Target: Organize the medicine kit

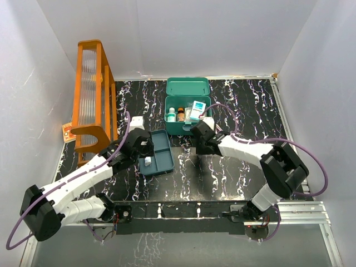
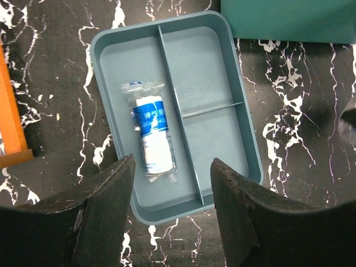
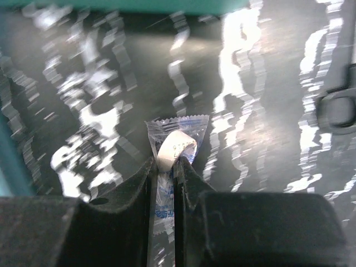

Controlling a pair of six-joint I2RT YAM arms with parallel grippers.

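Note:
The teal-green medicine kit (image 1: 187, 123) stands open at the back middle, lid (image 1: 188, 86) tipped back, with small bottles and a packet inside. Its wall shows in the left wrist view (image 2: 289, 19). A flat blue-teal divided tray (image 1: 163, 143) lies in front of it to the left, with a wrapped white bandage roll (image 2: 152, 132) in its left compartment. My left gripper (image 2: 172, 162) is open and empty, above the tray's near edge. My right gripper (image 3: 165, 161) is shut on a clear-wrapped white bandage roll (image 3: 177, 143), held above the black marble table just in front of the kit.
A tall orange rack (image 1: 92, 94) stands at the back left, with a small card (image 1: 68, 132) beside it. White walls close in the table on three sides. A metal rail (image 1: 300, 208) runs along the near right edge.

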